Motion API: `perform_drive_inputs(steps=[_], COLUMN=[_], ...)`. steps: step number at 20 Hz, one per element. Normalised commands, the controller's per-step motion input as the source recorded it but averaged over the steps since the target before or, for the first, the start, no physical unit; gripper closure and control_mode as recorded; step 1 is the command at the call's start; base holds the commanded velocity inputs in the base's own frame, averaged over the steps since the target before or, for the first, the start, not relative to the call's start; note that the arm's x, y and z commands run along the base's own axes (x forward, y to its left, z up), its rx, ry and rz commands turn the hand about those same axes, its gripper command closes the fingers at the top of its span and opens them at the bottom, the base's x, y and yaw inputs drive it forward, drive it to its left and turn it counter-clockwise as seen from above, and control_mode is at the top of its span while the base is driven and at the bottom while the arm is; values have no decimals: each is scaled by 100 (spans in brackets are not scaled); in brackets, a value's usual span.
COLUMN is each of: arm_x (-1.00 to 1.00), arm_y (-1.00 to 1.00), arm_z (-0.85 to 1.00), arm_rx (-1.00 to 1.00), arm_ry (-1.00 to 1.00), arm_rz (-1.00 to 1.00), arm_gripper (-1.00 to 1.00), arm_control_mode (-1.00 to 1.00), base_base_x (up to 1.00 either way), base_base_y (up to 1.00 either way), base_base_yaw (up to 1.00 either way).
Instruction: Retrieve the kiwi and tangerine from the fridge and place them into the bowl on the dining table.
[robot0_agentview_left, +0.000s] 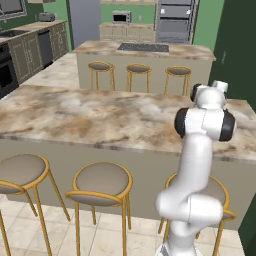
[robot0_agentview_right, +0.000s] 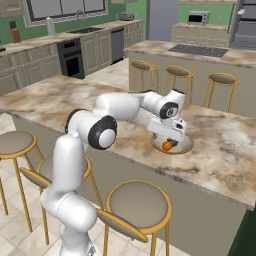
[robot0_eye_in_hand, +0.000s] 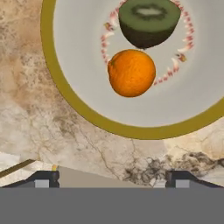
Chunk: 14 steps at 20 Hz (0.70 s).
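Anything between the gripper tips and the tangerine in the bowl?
In the hand view, just the bowl's rim and bare dining table top lie between the open gripper and the tangerine.

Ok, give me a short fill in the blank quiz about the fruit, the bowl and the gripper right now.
1. The tangerine lies inside the ____.
2. Beside it in the bowl sits a green ____.
3. The gripper hovers above the bowl with its jaws ____.
4. The bowl rests on the marbled ____.

Missing words: bowl; kiwi; open; table
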Motion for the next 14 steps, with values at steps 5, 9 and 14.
perform_drive_inputs(steps=[5, 9, 14], arm_x=[-100, -100, -100], arm_y=[31, 34, 17], arm_z=[47, 85, 100], arm_rx=[-12, -19, -21], arm_ry=[-22, -53, -46], arm_rz=[0, 0, 0], arm_gripper=[-100, -100, -100], arm_control_mode=[-100, -100, -100], base_base_x=[0, 0, 0], base_base_y=[0, 0, 0], base_base_yaw=[0, 0, 0])
